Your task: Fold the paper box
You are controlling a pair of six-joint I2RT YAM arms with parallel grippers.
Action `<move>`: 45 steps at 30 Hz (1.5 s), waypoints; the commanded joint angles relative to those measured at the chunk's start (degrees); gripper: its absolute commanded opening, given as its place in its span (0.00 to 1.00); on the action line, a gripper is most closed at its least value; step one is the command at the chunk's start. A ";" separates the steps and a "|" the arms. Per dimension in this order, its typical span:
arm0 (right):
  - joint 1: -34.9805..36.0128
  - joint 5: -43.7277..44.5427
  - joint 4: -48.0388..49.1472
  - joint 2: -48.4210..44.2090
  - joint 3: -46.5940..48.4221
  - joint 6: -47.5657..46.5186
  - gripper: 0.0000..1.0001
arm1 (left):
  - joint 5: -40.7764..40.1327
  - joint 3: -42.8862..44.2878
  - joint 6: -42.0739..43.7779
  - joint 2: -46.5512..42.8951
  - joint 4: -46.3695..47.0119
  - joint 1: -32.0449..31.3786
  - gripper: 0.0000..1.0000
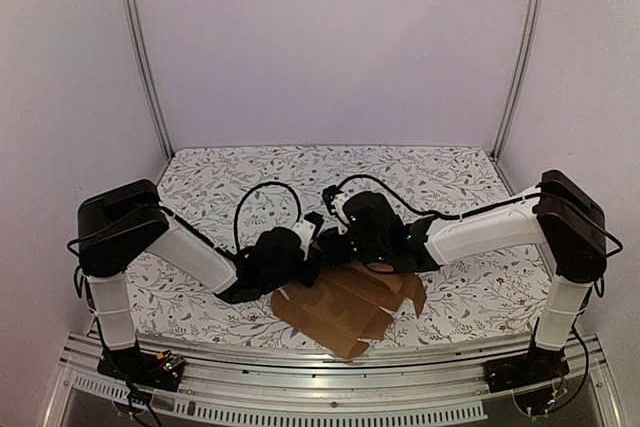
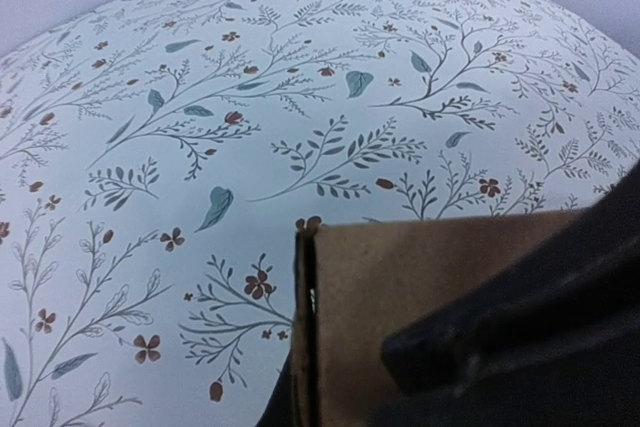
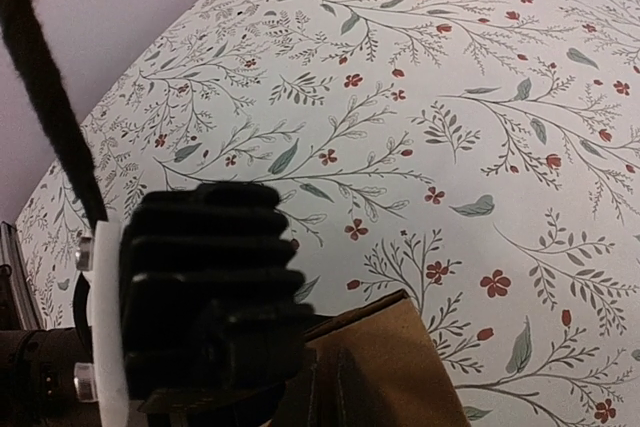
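The paper box (image 1: 345, 312) is a flat brown cardboard sheet with flaps, lying at the near middle of the table. Both grippers meet at its far edge. My left gripper (image 1: 306, 240) is shut on a raised, doubled flap (image 2: 400, 277); one dark finger (image 2: 500, 347) presses on the flap's face. My right gripper (image 1: 332, 243) sits just right of it at the same edge. In the right wrist view a lifted brown flap (image 3: 400, 367) covers my own fingers, so I cannot tell how the jaws stand.
The table wears a white cloth (image 1: 420, 177) with a leaf and flower print. The left arm's black ribbed housing (image 3: 210, 277) and a black cable (image 3: 45, 97) crowd the right wrist view. Pale walls and metal posts (image 1: 140, 47) enclose the table.
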 commanded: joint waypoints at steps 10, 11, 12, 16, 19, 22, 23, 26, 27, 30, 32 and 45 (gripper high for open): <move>0.26 4.97 -10.27 -13.23 -6.10 -1.44 0.40 | -8.79 -1.80 -1.69 -6.83 -7.32 -0.76 0.00; 0.23 5.39 -11.40 -14.90 -6.85 -1.62 0.41 | -9.54 -2.13 -2.38 -7.44 -8.45 -0.72 0.00; 0.24 5.68 -13.11 -16.20 -7.49 -1.89 0.41 | -10.27 -2.47 -3.16 -7.98 -9.53 -0.72 0.00; 0.21 7.06 -17.79 -22.83 -10.29 -2.38 0.36 | -12.17 -3.68 -7.34 -9.63 -14.20 -0.72 0.00; 0.25 7.57 -19.74 -26.34 -12.12 -2.48 0.27 | -13.54 -3.48 -11.09 -10.37 -19.23 -0.71 0.00; 0.20 6.78 -20.96 -28.66 -12.91 -1.80 0.07 | -15.42 -2.88 -15.13 -11.01 -24.31 -0.76 0.00; 0.26 6.78 -21.58 -28.70 -12.91 -1.59 0.00 | -15.84 -2.69 -16.56 -11.14 -25.70 -0.78 0.00; 0.23 6.53 -22.22 -28.04 -12.87 -0.48 0.00 | -18.33 -1.29 -20.67 -10.75 -31.09 -1.24 0.00; 0.24 6.40 -22.32 -27.49 -12.72 -0.17 0.00 | -19.43 -0.70 -21.83 -10.54 -32.96 -1.38 0.00; 0.24 6.54 -22.98 -25.68 -11.88 0.32 0.00 | -20.70 0.29 -24.47 -10.20 -36.63 -1.72 0.00; 0.14 7.34 -23.83 -24.47 -10.96 0.83 0.00 | -20.23 0.10 -25.47 -10.31 -36.94 -1.92 0.00; -2.66 8.03 -24.26 -15.46 -4.14 1.13 0.00 | -19.63 -1.18 -27.47 -10.89 -37.30 -3.68 0.00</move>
